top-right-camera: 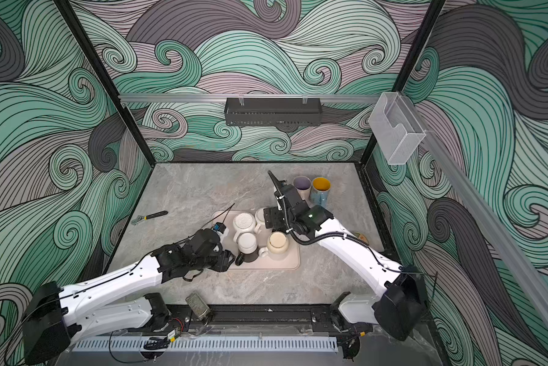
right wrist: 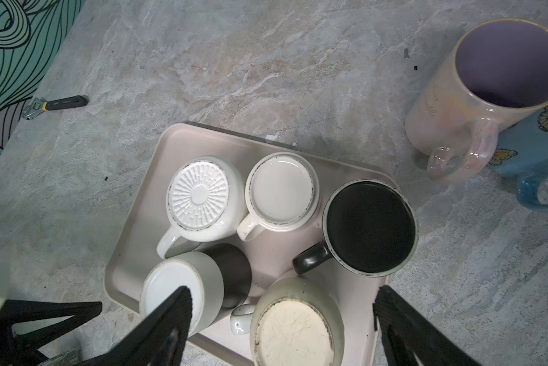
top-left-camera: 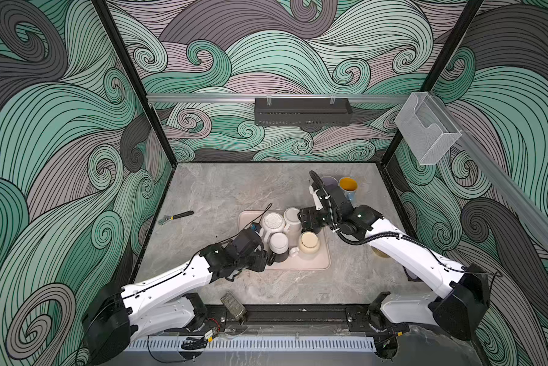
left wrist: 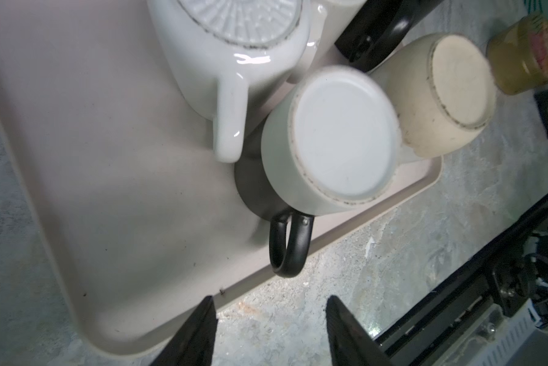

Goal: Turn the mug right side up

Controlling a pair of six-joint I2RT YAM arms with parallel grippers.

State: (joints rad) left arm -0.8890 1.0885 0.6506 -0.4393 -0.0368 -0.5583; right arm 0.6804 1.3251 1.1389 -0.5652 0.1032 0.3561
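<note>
Broadly, we see a grey marbled table (top-left-camera: 219,190), with the left arm (top-left-camera: 171,279) and the right arm (top-left-camera: 402,247) both reaching toward a pale pink tray (top-left-camera: 310,263) near its middle. Five mugs stand base-up on that tray. The black mug (right wrist: 369,226) is the broadest and sits at the tray's right side, hidden under the right arm in both top views. The ribbed white mug (right wrist: 200,196) and the plain white mug (right wrist: 280,190) stand side by side along the far edge, and the cream mug (right wrist: 293,329) is at the near right.

The two-tone mug (left wrist: 342,139), pale at its upturned base and dark toward its rim, sits upside down by the tray's near edge, between the ribbed white mug and the cream mug. Off the tray, at the table's far right, a purple-lined mug (right wrist: 488,79) and a blue butterfly mug (right wrist: 526,149) stand upright, close together.

The right gripper (right wrist: 282,288) hangs above the tray with its fingers spread wide and nothing between them. The left gripper (left wrist: 269,299) sits low at the tray's near left edge, its fingers parted and empty. The two-tone mug's black handle (left wrist: 290,244) points toward this gripper, just ahead of the tips and untouched.

A wrench (top-left-camera: 176,217) lies well apart on the left. We also spot a small jar (left wrist: 524,54) near the tray's right corner.
</note>
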